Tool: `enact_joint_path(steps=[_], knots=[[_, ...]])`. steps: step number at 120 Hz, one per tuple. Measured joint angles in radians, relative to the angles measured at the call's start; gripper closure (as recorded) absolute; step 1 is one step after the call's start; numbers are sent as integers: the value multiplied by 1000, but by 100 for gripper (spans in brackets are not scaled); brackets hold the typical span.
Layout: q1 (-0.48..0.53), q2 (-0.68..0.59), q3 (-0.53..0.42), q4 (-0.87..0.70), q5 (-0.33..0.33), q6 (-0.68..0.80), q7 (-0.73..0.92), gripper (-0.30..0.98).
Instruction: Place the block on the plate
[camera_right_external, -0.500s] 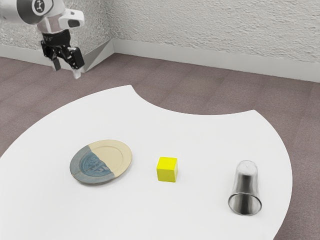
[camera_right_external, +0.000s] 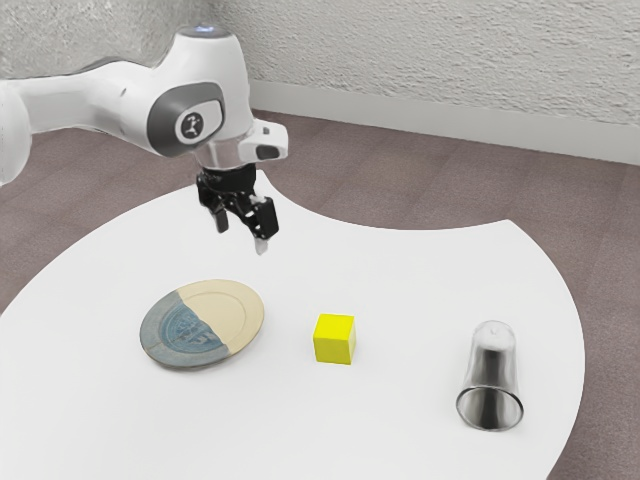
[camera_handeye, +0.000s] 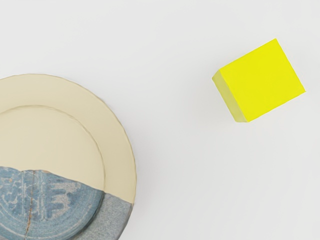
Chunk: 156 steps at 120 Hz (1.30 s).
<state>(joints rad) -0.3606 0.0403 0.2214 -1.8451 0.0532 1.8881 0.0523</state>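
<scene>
My tool (camera_right_external: 242, 238) hangs high over the table (camera_right_external: 400, 280), its 2 fingers wide apart with nothing between them. The yellow block (camera_right_external: 334, 339) sits on the tabletop between the 2-toned plate (camera_right_external: 252, 322) and the cup (camera_right_external: 491, 375), touching neither. The block lies askew in the wrist view; a descent without matching its angle could land 1 finger on a corner and knock it around. Coming down short risks striking the plate, and a low carry could clip its rim and push it. The table's scooped edge and its 2 corners lie well clear of the block, leaving open room around it.
</scene>
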Motion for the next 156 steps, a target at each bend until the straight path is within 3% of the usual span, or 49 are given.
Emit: enact_joint_path(steps=[16,32,62,120,156], knots=[[-68,9,1,-55,-11,60,-116,0],[-70,46,2,-66,-28,105,-209,0],[-105,140,6,-67,-107,197,-315,0],[-138,302,8,-16,-184,309,-402,0],[-121,382,9,47,-267,326,-429,0]])
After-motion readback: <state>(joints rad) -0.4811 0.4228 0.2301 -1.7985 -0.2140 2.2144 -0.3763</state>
